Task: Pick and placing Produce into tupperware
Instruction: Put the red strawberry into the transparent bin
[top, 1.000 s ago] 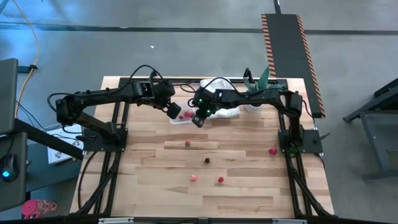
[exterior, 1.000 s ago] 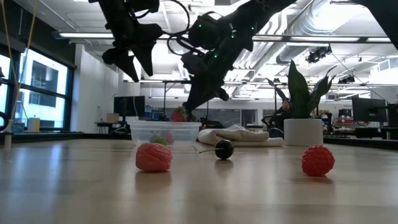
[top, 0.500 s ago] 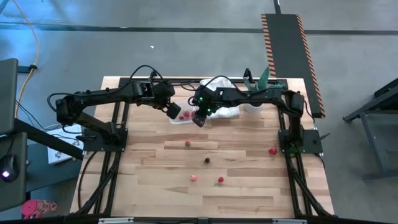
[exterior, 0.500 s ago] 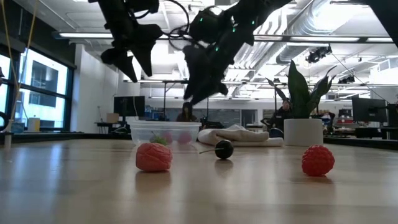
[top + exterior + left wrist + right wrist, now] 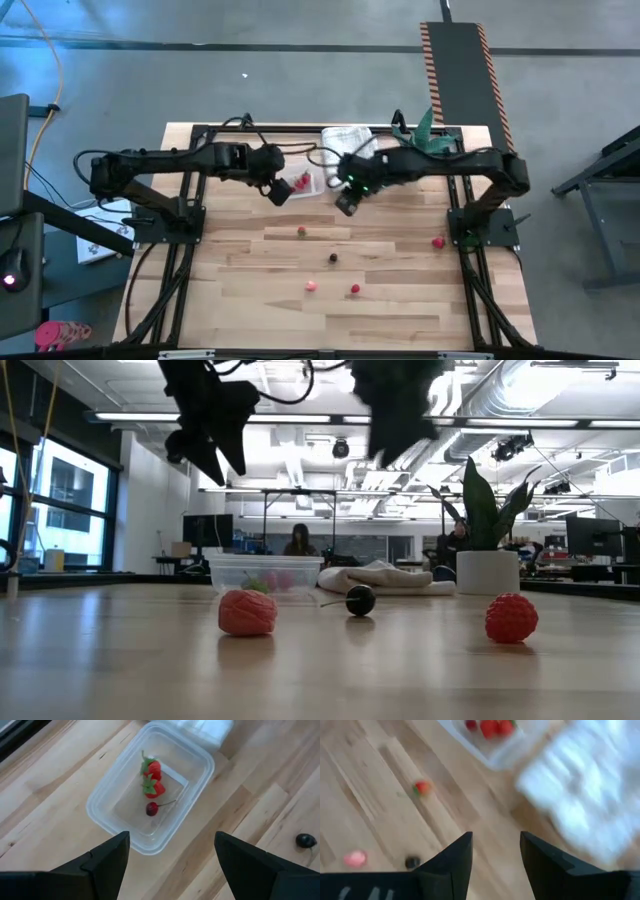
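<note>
The clear tupperware [image 5: 150, 795] sits at the table's far middle [image 5: 303, 183] and holds two strawberries [image 5: 152, 779] and a cherry [image 5: 152, 809]. My left gripper [image 5: 171, 836] hovers open above the tub's near-left side [image 5: 275, 192]. My right gripper [image 5: 495, 837] is open with nothing between its fingers, raised just right of the tub [image 5: 347, 203]. Loose produce lies on the wood: a strawberry [image 5: 301, 232], a dark cherry [image 5: 333, 257], a pink piece [image 5: 311, 286], a red piece [image 5: 354, 289] and a raspberry [image 5: 438, 242].
A white folded towel [image 5: 350, 140] lies just right of the tub. A potted green plant [image 5: 487, 520] stands at the far right. Black frame rails [image 5: 192, 230] run along both table sides. People sit in the room behind the table [image 5: 300, 540].
My right gripper has opened and dropped a red piece into the tupperware, then risen and swung away toward the table's right and near side. My left gripper has shifted slightly toward the near edge, staying open.
</note>
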Controlling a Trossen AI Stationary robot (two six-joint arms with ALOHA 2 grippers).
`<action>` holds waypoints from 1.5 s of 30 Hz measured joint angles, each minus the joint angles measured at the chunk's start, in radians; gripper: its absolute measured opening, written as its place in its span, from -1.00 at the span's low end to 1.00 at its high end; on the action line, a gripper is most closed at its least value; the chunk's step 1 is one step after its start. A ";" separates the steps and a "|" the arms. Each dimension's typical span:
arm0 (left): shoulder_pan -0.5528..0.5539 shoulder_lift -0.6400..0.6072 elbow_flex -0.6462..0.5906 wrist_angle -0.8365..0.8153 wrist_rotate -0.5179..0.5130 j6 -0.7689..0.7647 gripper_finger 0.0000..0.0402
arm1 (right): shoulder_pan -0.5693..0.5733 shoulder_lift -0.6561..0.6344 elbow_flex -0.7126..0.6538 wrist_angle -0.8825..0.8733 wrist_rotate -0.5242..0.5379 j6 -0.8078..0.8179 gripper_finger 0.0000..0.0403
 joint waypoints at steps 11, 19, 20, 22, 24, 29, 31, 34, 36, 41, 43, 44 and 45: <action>-0.013 0.000 0.000 0.044 -0.004 0.009 0.41 | 0.229 -0.075 -0.007 -0.559 0.017 0.448 -0.22; -0.013 0.000 0.000 0.045 0.004 0.010 0.41 | 0.371 -0.125 -0.144 -0.590 -0.004 0.695 -0.40; -0.013 0.000 0.000 0.046 0.004 0.011 0.41 | 0.387 -0.144 -0.182 -0.581 -0.021 0.732 -0.47; -0.013 0.000 -0.001 0.046 0.004 0.016 0.41 | 0.419 -0.193 -0.257 -0.579 -0.058 0.814 -0.64; -0.013 0.000 -0.001 0.050 0.006 0.026 0.41 | 0.451 -0.246 -0.334 -0.578 -0.075 0.909 -0.85; -0.013 0.000 -0.001 0.062 0.011 0.027 0.41 | 0.503 -0.376 -0.496 -0.545 -0.085 1.182 -0.98; -0.013 0.000 -0.001 0.068 0.018 0.027 0.41 | 0.517 -0.403 -0.549 -0.510 -0.087 1.266 -0.99; -0.013 0.000 -0.001 0.067 0.019 0.027 0.41 | 0.531 -0.414 -0.623 -0.440 -0.109 1.341 -1.00; -0.013 0.000 -0.001 0.067 0.019 0.026 0.41 | 0.540 -0.413 -0.671 -0.387 -0.129 1.377 -1.00; -0.013 0.000 -0.001 0.067 0.020 0.025 0.41 | 0.551 -0.399 -0.786 -0.295 -0.172 1.460 -1.00; -0.013 0.000 -0.001 0.067 0.020 0.025 0.41 | 0.551 -0.386 -0.809 -0.281 -0.189 1.478 -1.00; -0.013 0.000 -0.001 0.067 0.021 0.025 0.41 | 0.551 -0.376 -0.801 -0.288 -0.187 1.485 -1.00; -0.013 0.000 -0.001 0.067 0.023 0.025 0.41 | 0.551 -0.367 -0.790 -0.297 -0.178 1.493 -1.00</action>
